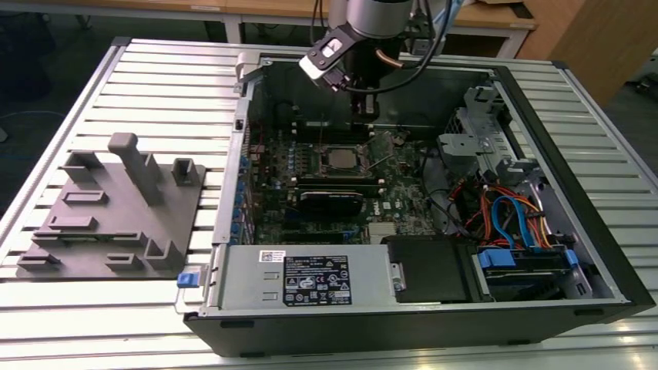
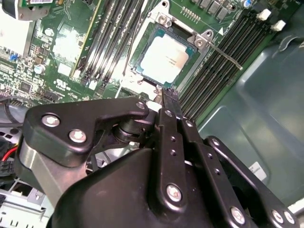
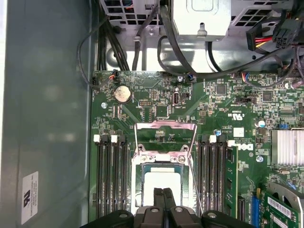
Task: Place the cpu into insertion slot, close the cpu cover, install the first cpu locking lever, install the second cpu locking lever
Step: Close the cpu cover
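Note:
The cpu (image 2: 164, 59), a small square chip with a dull silvery top, lies in the insertion slot (image 3: 141, 166) on the green motherboard; in the exterior view the cpu (image 1: 340, 158) sits mid-board inside the open computer case. The cpu cover (image 3: 164, 125), a thin silvery frame, looks swung open beyond the socket's hinge side. A thin locking lever (image 2: 223, 54) runs along one side of the socket. My gripper (image 3: 164, 191) hovers just above the cpu's near edge, its two black fingers pressed together with nothing between them. It also shows in the second wrist view (image 2: 166, 93) and the exterior view (image 1: 362, 120).
Rows of long black memory slots (image 3: 111, 175) flank the socket. A finned heatsink (image 3: 287, 147) and cables (image 1: 514, 216) lie to one side. The power supply (image 1: 298, 281) fills the case's near end. A grey fixture plate (image 1: 113, 208) stands on the table at the exterior view's left.

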Controlling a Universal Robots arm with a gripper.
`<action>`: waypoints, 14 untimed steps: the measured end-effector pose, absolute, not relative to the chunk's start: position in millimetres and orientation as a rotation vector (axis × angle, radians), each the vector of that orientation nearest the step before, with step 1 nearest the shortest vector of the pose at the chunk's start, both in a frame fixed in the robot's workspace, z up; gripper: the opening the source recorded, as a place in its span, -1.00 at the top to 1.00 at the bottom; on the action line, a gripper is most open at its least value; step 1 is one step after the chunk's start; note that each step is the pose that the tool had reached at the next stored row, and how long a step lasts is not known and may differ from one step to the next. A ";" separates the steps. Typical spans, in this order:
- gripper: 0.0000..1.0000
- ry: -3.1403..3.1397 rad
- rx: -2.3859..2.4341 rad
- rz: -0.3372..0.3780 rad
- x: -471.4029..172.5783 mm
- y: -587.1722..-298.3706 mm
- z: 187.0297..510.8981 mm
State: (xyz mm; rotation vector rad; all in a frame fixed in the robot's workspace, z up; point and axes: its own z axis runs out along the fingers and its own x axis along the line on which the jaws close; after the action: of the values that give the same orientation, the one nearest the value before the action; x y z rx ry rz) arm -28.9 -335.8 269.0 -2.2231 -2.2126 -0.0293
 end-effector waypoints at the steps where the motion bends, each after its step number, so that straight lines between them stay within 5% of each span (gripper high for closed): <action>1: 0.80 -2.213 -2.223 -0.029 -28.9 -335.8 270.3; 14: 0.80 -2.214 -2.223 -0.028 -23.3 -335.9 270.7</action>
State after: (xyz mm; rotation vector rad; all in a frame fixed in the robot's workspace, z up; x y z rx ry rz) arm -23.3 -335.9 270.7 -2.2235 -2.2136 -0.0277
